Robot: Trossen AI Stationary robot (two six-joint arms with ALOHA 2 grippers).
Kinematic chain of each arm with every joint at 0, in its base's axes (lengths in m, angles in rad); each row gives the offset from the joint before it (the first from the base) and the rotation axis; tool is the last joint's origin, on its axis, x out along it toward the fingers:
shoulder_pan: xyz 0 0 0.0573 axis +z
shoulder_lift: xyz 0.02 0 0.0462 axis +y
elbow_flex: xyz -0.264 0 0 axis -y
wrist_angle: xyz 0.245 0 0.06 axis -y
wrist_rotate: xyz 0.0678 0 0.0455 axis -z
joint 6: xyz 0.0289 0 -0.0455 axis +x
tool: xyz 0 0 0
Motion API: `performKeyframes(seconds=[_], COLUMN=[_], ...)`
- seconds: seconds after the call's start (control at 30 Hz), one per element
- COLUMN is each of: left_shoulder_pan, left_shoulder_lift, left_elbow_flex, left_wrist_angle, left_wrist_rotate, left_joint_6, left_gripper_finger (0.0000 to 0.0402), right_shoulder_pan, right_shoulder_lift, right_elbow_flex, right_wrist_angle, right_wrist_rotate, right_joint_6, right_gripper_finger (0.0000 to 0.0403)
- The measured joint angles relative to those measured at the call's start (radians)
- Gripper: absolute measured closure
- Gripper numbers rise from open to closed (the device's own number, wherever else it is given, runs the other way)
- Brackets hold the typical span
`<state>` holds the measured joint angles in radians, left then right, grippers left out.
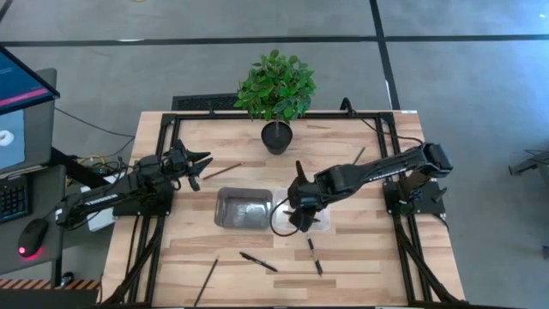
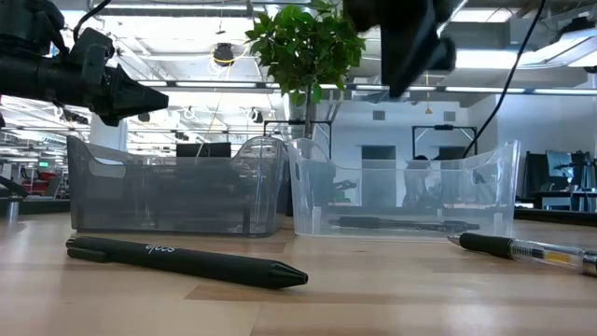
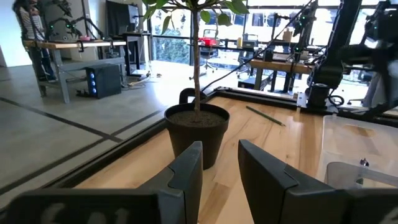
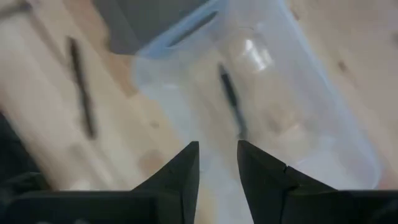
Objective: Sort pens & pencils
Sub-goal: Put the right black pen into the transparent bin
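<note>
Overhead, the empty right gripper [image 4: 217, 163], fingers narrowly parted, hangs above the clear bin [image 4: 298, 118].

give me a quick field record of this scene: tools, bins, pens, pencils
right tool: open, empty, above the clear bin
left tool: open, empty, raised at table's left
clear bin: one pen inside
grey bin: empty
pens on table: two, near front edge
pencils: three, scattered on table
plant: at the back
</note>
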<state>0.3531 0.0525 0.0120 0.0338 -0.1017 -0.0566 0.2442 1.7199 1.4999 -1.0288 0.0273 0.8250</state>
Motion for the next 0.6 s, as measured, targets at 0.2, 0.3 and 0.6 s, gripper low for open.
performKeyframes(seconds=[0.2, 0.3, 0.6], left_shoulder_pan=[0.000, 0.000, 0.000], left_shoulder_lift=[0.000, 0.000, 0.000], left_elbow_flex=[0.000, 0.000, 0.000], left_wrist_angle=[0.001, 0.001, 0.001], left_wrist_rotate=[0.000, 0.000, 0.000], left_joint_6=[0.044, 0.064, 0.063], left_gripper_finger=[0.0308, 0.0308, 0.0308], right_shoulder_pan=[0.092, 0.152, 0.302], right_shoulder_lift=[0.000, 0.002, 0.021], right_elbow_flex=[0.045, 0.045, 0.031], right_wrist_angle=[-0.016, -0.012, 0.054], right_wrist_rotate=[0.005, 0.027, 0.187], right_joint_6=[0.303, 0.404, 0.667], right_gripper_finger=[0.0269, 0.0270, 0.0270])
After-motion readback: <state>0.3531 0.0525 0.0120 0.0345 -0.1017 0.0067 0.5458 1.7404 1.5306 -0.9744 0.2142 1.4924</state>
